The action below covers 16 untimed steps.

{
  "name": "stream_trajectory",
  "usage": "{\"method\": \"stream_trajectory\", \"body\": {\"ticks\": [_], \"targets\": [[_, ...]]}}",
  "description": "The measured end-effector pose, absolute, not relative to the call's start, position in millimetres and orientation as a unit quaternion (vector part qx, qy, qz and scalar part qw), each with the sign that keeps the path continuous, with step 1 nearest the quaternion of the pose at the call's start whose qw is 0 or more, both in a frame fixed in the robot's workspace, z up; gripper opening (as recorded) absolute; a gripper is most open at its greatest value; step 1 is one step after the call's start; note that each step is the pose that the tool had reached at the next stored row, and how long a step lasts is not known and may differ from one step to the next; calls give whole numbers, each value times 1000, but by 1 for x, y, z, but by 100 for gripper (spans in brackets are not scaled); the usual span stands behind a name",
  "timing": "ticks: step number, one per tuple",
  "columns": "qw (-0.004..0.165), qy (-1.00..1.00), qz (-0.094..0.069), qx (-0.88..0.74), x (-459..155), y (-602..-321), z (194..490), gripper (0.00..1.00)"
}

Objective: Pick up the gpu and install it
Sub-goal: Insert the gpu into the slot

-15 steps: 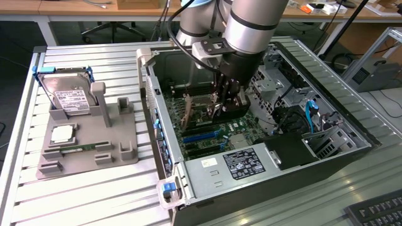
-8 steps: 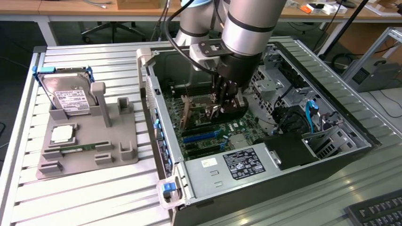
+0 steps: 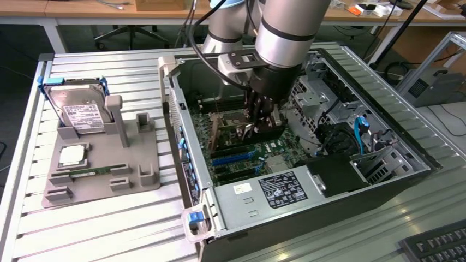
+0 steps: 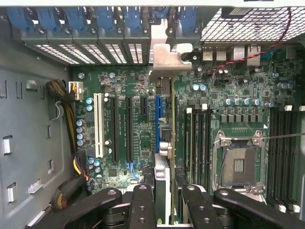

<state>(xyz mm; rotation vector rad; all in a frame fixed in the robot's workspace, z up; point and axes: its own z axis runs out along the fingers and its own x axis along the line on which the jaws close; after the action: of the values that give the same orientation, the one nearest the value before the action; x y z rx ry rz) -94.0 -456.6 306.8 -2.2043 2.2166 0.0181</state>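
Observation:
The gpu (image 4: 171,133) stands edge-on inside the open computer case (image 3: 191,164), with my gripper (image 4: 167,193) shut on it from above. Its silver bracket (image 4: 167,58) is still short of the rear slot openings of the case. The card runs alongside the blue expansion slot (image 4: 157,119) on the motherboard; I cannot tell whether it is seated. In the exterior view my gripper (image 3: 261,123) reaches down into the middle of the case, and the dark gpu (image 3: 271,132) hangs just below it over the green motherboard (image 3: 240,155).
A white slot (image 4: 98,125) and black slots flank the card, with the CPU socket (image 4: 238,164) beside it. The power supply (image 3: 280,191) fills the case's near end. On the exterior view's left a grey fixture (image 3: 102,164) carries a hard drive (image 3: 82,112) and a RAM stick (image 3: 87,173).

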Motion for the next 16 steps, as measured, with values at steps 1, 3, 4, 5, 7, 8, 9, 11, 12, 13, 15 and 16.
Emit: {"method": "stream_trajectory", "body": {"ticks": [1,3,4,5,7,8,9,11,12,13,15,16], "targets": [[8,709,6,-705,-94,-457,306,27],[8,709,6,-705,-96,-457,305,27],[8,709,6,-705,-96,-457,305,27],[8,709,6,-705,-96,-457,304,27],[8,709,6,-705,-96,-457,303,27],[8,709,6,-705,-97,-457,303,27],[8,709,6,-705,-97,-457,302,27],[8,709,6,-705,-98,-457,301,27],[8,709,6,-705,-98,-457,301,27],[8,709,6,-705,-99,-457,300,27],[8,709,6,-705,-100,-457,300,27],[8,709,6,-705,-100,-457,299,27]]}}
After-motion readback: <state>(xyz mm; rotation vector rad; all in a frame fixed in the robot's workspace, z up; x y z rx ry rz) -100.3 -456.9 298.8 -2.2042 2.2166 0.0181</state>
